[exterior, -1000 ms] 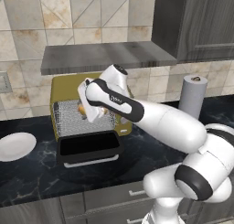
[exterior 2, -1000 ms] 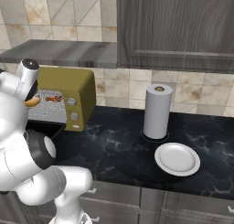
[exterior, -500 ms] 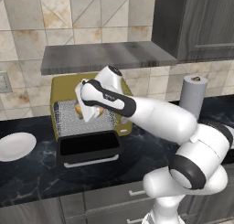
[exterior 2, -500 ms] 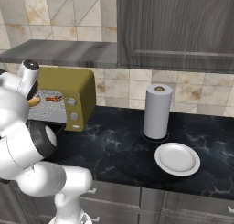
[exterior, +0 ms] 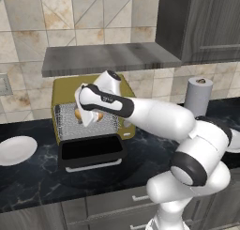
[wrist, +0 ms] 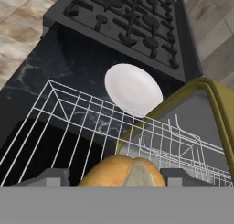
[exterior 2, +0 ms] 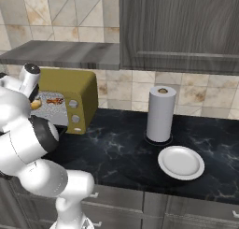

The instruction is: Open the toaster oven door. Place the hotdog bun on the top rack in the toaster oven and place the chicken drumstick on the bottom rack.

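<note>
Gripper (exterior: 88, 115) clenched on hotdog bun (wrist: 122, 171) at the open toaster oven (exterior: 89, 112) mouth, over a wire rack (wrist: 91, 122); white plate (wrist: 132, 88) at 12 o'clock beyond.

Readable text: none in any view.
Toaster oven (exterior: 91, 90): no legible brand or dial markings.
Paper towel roll (exterior 2: 160, 113): plain, no print.

Even, soft rendered light; faint shadows; sharp throughout; no glare.
</note>
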Motion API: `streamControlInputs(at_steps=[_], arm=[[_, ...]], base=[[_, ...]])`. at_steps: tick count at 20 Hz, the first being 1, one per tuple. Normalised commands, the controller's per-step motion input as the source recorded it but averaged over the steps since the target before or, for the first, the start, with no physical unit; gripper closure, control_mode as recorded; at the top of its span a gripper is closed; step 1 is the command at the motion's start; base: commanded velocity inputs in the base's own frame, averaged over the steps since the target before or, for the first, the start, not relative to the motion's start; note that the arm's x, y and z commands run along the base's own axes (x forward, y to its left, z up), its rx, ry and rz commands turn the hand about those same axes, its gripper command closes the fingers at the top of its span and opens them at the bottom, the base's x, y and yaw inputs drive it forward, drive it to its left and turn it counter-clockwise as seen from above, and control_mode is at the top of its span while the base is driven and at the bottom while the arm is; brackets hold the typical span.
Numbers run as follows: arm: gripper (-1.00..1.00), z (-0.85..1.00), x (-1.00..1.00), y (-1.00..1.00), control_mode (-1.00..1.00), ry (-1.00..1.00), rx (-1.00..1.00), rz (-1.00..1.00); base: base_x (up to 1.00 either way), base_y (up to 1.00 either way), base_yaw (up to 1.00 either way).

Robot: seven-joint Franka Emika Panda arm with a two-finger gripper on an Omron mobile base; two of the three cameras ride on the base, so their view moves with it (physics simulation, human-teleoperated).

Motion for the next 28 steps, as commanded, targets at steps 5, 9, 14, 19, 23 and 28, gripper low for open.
streamControlInputs(at_steps=[5,9,14,19,23,28], arm=[[1.0,-0.11,0.07,0.02,-1.0,0.0,0.01,0.0],[1.0,-0.09,0.09,0.01,-1.0,0.0,0.01,-0.02],[1.0,-0.1,0.06,0.01,-1.0,0.0,0.0,-0.05],[1.0,-0.16,0.05,0.01,-1.0,0.0,0.0,-0.06],[1.0,-0.14,0.04,0.0,-1.0,0.0,0.0,-0.05],[1.0,-0.21,0.0,0.0,-1.0,0.0,0.0,-0.03]], base=[[0.0,0.0,0.0],[0.0,0.0,0.0],[0.0,0.0,0.0],[0.0,0.0,0.0],[0.0,0.0,0.0],[0.0,0.0,0.0]])
